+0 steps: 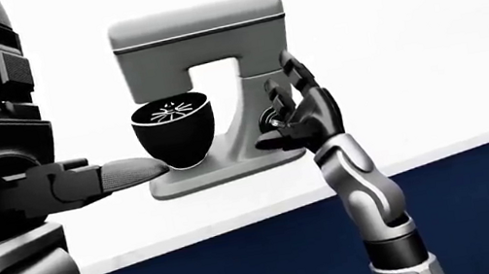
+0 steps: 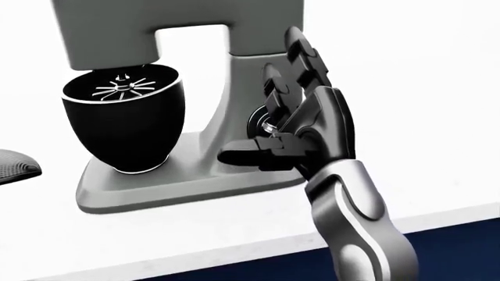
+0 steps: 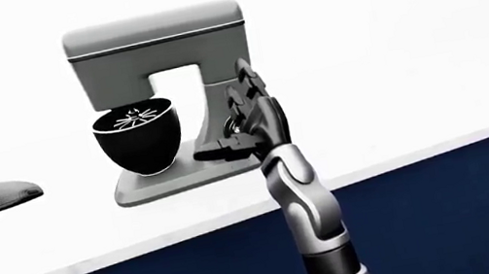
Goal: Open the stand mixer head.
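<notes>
right hand (image 2: 300, 114) spread open, fingers resting against the stand mixer (image 2: 234, 70) column, gripping nothing.

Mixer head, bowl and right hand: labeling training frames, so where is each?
mixer head (image 1: 198, 30), left-eye view, on its side face.
bowl (image 2: 125, 129), head view, on its outer wall.
right hand (image 2: 312, 126), head view, on the palm.

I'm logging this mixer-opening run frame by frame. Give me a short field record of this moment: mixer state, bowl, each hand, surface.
mixer: grey stand mixer upright on the white counter
mixer head: down, level over the bowl, not yet opened
bowl: black bowl on the base, whisk inside
right hand: right hand at the mixer's column by a round knob, fingers spread
left hand: left hand, a fingertip near the bowl; contact unclear
cabinet: dark blue front below the counter
</notes>
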